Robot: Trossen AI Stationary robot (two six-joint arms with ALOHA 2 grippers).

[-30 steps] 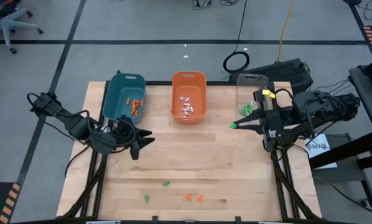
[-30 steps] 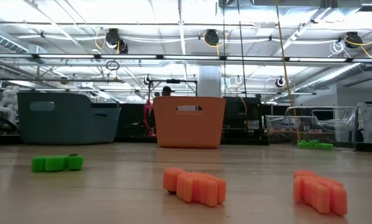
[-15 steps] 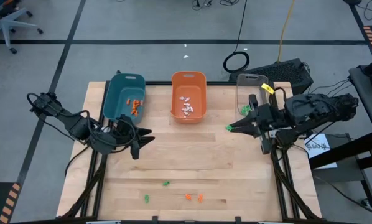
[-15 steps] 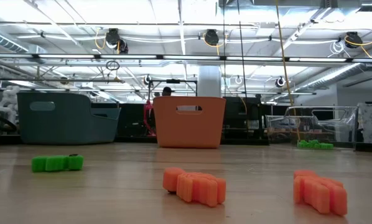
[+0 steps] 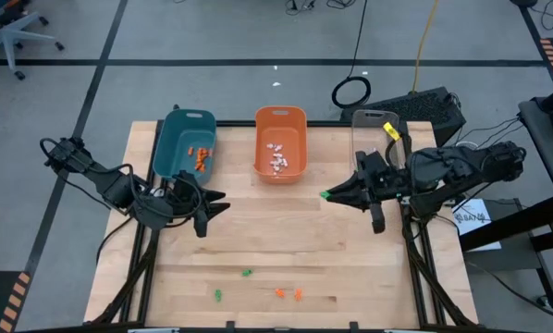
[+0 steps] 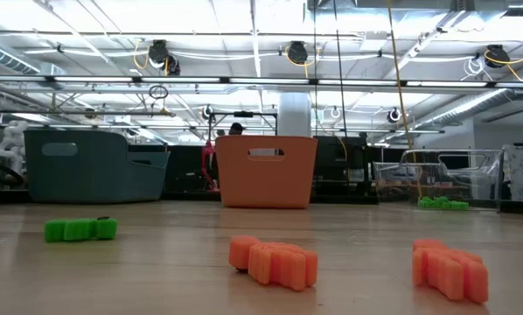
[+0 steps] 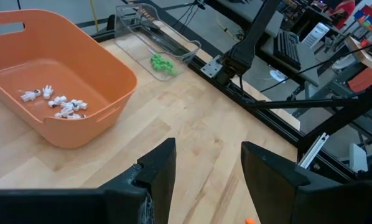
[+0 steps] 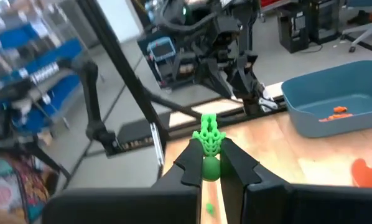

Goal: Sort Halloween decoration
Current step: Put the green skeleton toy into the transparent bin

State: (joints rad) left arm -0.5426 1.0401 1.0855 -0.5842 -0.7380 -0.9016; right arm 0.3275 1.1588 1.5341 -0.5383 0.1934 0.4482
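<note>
Right gripper [image 5: 326, 194] is clenched on one green trinket [image 8: 209, 138], held above the table [image 5: 286, 250] between the orange bin [image 5: 280, 141] and the clear bin [image 5: 374, 139], nearer the front edge than both. In the right wrist view the trinket is bright green, knobbly, with a spiky ribbed upper part and a rounder lower part seated between the two dark fingers [image 8: 190, 158]. Its long axis runs in line with the fingers, ribbed end projecting past the fingertips. In the high view the piece shows as a small green dot at the tip of the gripper, which points toward the left side of the table.

Left gripper [image 5: 223, 203] hangs just in front of the teal bin [image 5: 184, 141], fingers apart, nothing between them.

Sorted so far:
- teal bin: orange pieces [image 5: 200, 155]
- orange bin: white pieces [image 5: 277, 157]
- clear bin: green pieces [image 5: 365, 162]

Loose near the table's front edge: two green pieces [image 5: 246, 273] and two orange pieces [image 5: 288, 293], the orange pair just beside one another. In the low view the orange ones [image 6: 273, 260] lie flat, blocky and ribbed, long axis roughly across the picture; one green [image 6: 80, 229] lies flat likewise.
</note>
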